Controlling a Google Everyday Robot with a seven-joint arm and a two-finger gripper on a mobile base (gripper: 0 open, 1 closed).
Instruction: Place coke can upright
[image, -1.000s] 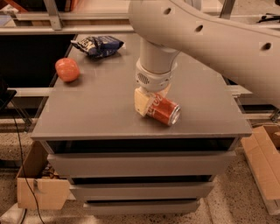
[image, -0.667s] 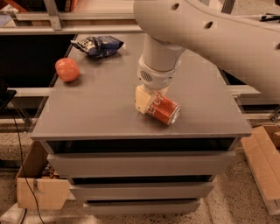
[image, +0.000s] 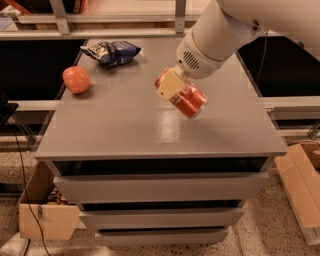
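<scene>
The coke can (image: 189, 99) is red with white script and a silver rim. It is tilted, held in the air above the middle of the grey cabinet top (image: 125, 130). My gripper (image: 172, 86) comes down from the upper right on a thick white arm and is shut on the coke can, with a cream finger pad (image: 167, 84) on its upper left side. The can's lower end points down to the right.
A round orange-red fruit (image: 76, 80) lies at the left of the top. A blue chip bag (image: 111, 51) lies at the back left. Cardboard boxes stand on the floor at the lower left (image: 42, 210) and right (image: 302, 185). Drawers are below the top.
The can lay on the cabinet top under the gripper; it is now lifted off the surface in the gripper's grasp and tilted. The arm has risen.
</scene>
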